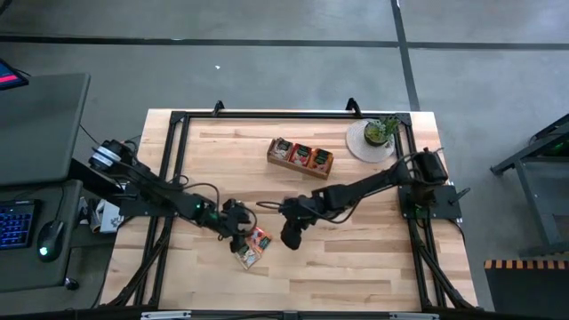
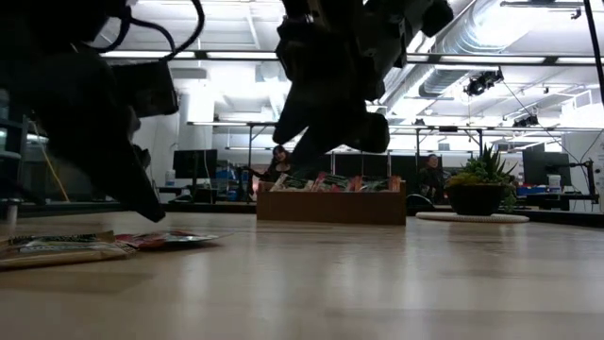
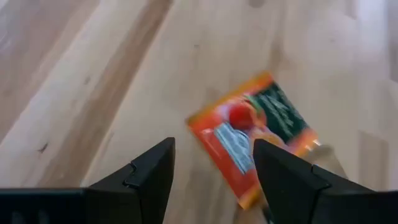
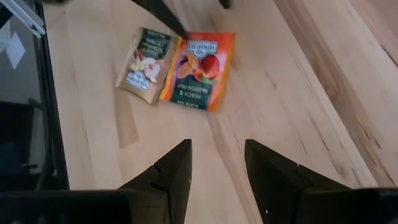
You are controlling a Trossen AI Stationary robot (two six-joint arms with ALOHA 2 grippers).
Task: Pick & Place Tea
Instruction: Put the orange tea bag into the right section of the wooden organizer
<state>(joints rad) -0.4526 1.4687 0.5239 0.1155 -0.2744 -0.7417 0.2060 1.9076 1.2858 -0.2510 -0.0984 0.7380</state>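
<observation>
The left gripper is hanging with its fingers spread apart, right by the orange tea bag low in the middle of the frame. It looks like the picking-up step. Next it should drop lower and squeeze. The right gripper is waiting nearby, spread too.

A pale butcher-block wooden table carries everything. Taking the long wooden tray as the landmark, which rests on the boards near the far edge with tea sachets standing in its compartments: just to its right sits a round pale mat bearing a small potted plant. Well toward the near edge from the tray, and somewhat left of it, two sachets lie flat on the wood, a red-orange sachet touching a pale sachet beside it.
</observation>
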